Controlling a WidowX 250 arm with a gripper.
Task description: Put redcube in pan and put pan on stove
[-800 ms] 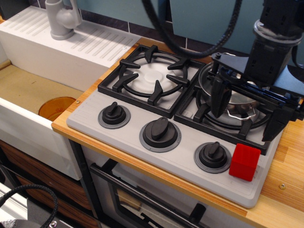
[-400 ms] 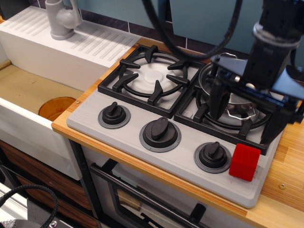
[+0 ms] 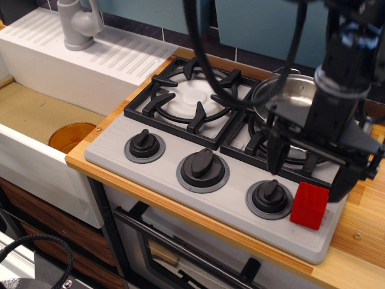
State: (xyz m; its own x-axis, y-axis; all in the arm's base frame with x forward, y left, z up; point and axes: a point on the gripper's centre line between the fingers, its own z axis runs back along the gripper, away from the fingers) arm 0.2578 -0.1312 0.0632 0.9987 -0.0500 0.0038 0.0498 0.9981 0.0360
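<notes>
Taking the stove [image 3: 234, 208] as the landmark, the white ribbed sink unit [image 3: 90, 60] lies to its left, with a grey tap [image 3: 78, 24] standing on the unit's far end. In front of that unit, lower down and also left of the stove, an orange disc [image 3: 69, 137] rests in the basin. The stove itself sits on a wooden counter [image 3: 361, 235], which shows along its front edge and to its right. On the stove's left half a black star-shaped grate [image 3: 192, 99] sits over a white disc, bare on top. Along the stove's front strip stand three black knobs [image 3: 203, 168] in a row. On the stove's right burner grate sits the pan [image 3: 289, 96], its shiny rim showing at the back; the rest is hidden behind the arm. The gripper [image 3: 310, 165] hangs over the front of that right burner, its two black fingers [image 3: 275, 150] spread wide apart and gripping nothing. The redcube [image 3: 310, 206] stands on the stove's front right corner, just right of the last knob, close below the right-hand finger and outside the pan.
</notes>
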